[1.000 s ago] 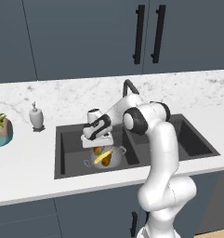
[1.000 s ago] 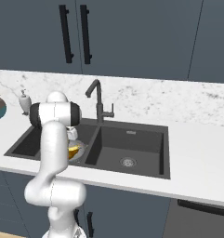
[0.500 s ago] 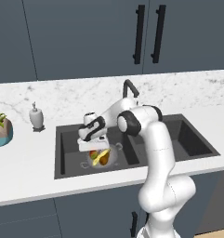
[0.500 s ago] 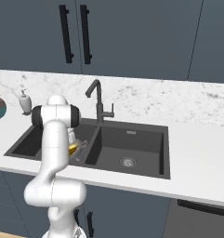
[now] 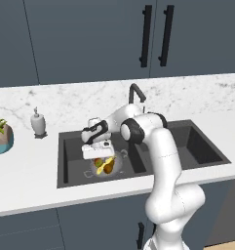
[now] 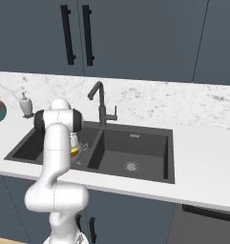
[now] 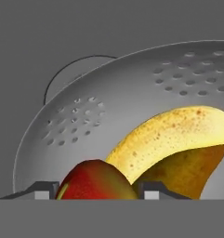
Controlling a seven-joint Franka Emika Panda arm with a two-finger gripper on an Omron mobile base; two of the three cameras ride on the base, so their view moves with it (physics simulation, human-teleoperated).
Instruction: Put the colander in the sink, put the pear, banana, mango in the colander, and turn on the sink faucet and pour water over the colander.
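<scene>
The silvery perforated colander [image 7: 132, 93] sits in the left basin of the dark sink [image 5: 70, 161]. In it lie the yellow banana [image 7: 178, 130] and, under it, the brownish pear [image 7: 192, 172]. My gripper [image 7: 99, 190] hangs low over the colander [image 5: 114, 170], its fingertips on either side of the red mango [image 7: 95, 179], which fills the gap between them. In the left base view the gripper [image 5: 97, 157] points down just above the fruit. The dark faucet [image 5: 134, 93] stands behind the sink divider, and no water is visible.
A white soap dispenser [image 5: 37, 123] and a teal plant pot [image 5: 1, 136] stand on the marble counter left of the sink. The right basin [image 6: 135, 147] holds only its steel drain. Dark cabinets hang above.
The hand has shifted a little to the left and slightly lower over the colander, still with the mango between its fingers.
</scene>
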